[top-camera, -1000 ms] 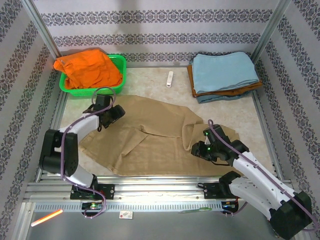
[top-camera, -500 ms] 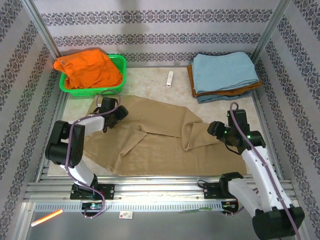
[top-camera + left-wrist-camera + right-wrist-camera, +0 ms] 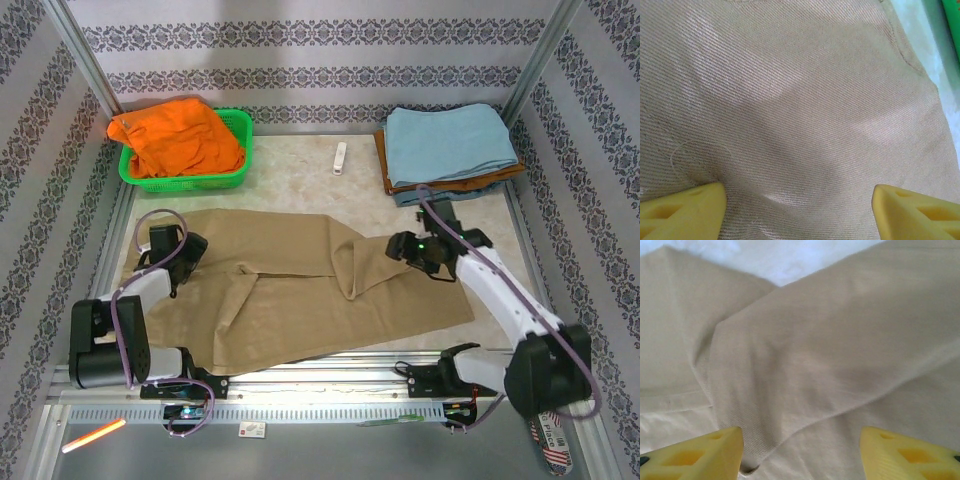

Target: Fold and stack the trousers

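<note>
Across the middle of the table [image 3: 290, 175], khaki trousers [image 3: 300, 285] lie spread but rumpled, not yet folded. To fold cleanly, each claw should probably pinch the cloth's outer edge, lift low and carry it across evenly (smoothing the bunched ridge first would help). On the trousers' nine o'clock edge sits the left claw [image 3: 183, 262], jaws apart and empty. At two o'clock the right claw [image 3: 400, 247], jaws apart too, hovers over the ridge.

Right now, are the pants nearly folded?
Not yet. Done: the trousers lie spread on the table, with one rumpled flap near the middle. In hand: nothing; the left gripper and right gripper are open over the cloth. Left: fold them, then probably stack them on the folded pile at the back right.
</note>
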`<action>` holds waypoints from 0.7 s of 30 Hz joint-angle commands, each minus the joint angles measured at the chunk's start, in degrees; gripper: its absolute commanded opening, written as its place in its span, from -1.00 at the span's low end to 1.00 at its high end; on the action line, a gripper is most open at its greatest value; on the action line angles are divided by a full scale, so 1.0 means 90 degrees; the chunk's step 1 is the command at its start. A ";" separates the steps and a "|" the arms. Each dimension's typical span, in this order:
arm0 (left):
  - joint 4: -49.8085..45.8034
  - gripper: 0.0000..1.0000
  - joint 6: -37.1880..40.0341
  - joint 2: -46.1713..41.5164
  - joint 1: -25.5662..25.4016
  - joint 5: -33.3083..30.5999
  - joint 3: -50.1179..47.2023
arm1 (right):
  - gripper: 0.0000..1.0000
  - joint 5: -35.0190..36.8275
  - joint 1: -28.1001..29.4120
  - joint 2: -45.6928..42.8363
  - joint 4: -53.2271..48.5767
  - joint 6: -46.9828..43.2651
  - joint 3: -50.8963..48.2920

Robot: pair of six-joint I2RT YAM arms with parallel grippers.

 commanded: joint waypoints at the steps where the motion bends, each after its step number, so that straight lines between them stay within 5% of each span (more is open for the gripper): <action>1: -0.1006 0.55 0.0001 0.0036 0.0076 0.0218 -0.0158 | 0.31 0.0595 0.0575 0.0690 -0.0045 -0.0469 0.0751; 10: -0.1119 0.55 0.0149 -0.0255 0.0076 0.0356 -0.0072 | 0.29 0.1936 0.1432 0.2701 -0.0749 -0.0715 0.2103; 12: -0.1160 0.56 0.0196 -0.0353 0.0077 0.0358 -0.0068 | 0.06 0.2078 0.1471 0.3045 -0.0921 -0.0782 0.2264; 17: -0.1282 0.57 0.0285 -0.0544 0.0076 0.0326 -0.0046 | -0.93 0.2862 0.1546 0.2627 -0.0945 -0.0656 0.2039; 21: -0.1259 0.57 0.0265 -0.0694 0.0076 0.0412 -0.0022 | -1.00 0.3383 0.1383 0.1422 -0.0922 -0.0449 0.1611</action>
